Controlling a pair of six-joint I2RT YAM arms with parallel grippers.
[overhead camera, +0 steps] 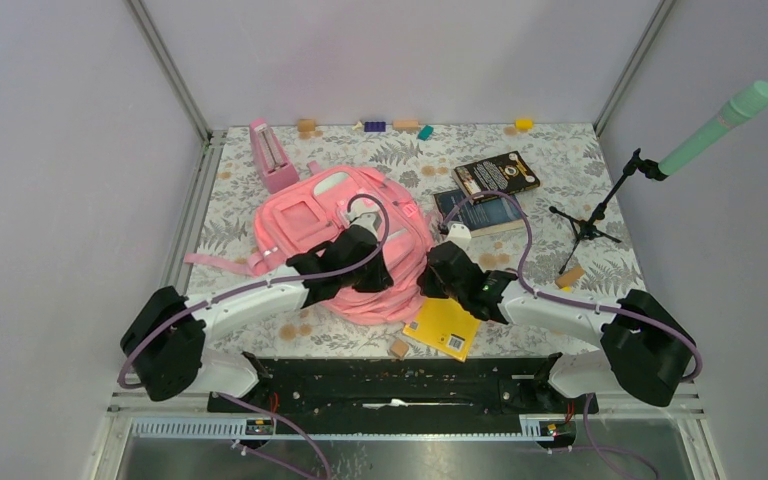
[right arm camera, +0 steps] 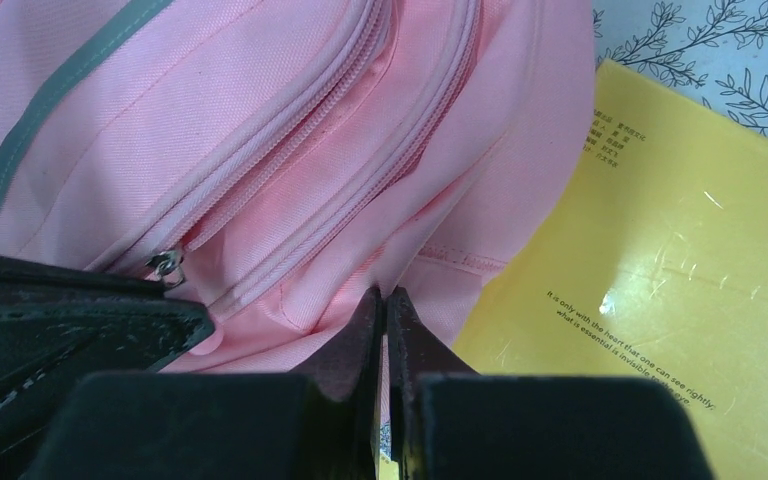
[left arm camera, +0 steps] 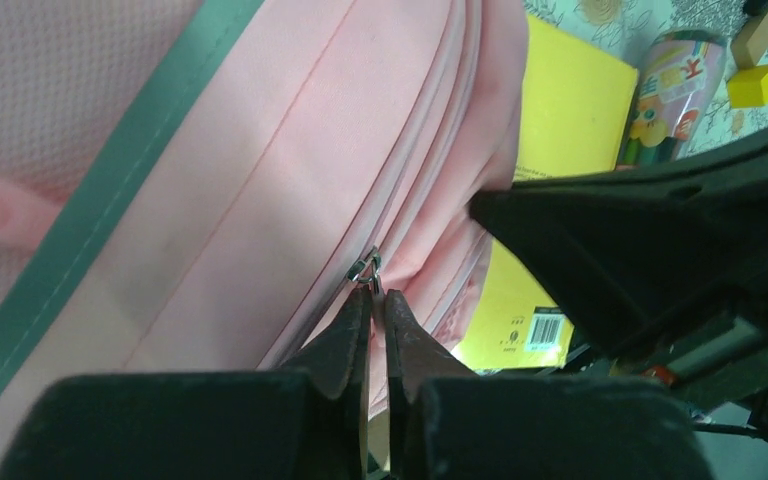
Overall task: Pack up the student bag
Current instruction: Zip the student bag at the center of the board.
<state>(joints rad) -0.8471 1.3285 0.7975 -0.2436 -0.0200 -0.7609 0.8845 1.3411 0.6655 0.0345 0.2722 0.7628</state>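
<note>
Left wrist view: the left gripper has its jaws pressed together, the tips nipping the tab of a small metal zipper pull right at their ends. The pull sits on a zip line of the student bag, whose pink fabric fills everything ahead of and to the left of that gripper, with a grey-green strip slanting across farther out. Off to the right of the tips a yellow book lies partly under the bag's edge. Past it stand a printed cylinder and a yellow block. On the right wrist view the right gripper is also closed, its tips against the bag's pink cloth just below the zip rows. Whether a fold is caught between them cannot be told. The yellow book lies just to its right. From above, both grippers meet at the bag's near side, the left over the fabric and the right at the near-right edge. The bag lies flat on the floral table. Beyond the left gripper stands a pink metronome-shaped object, and beyond the right lie two dark books.
</note>
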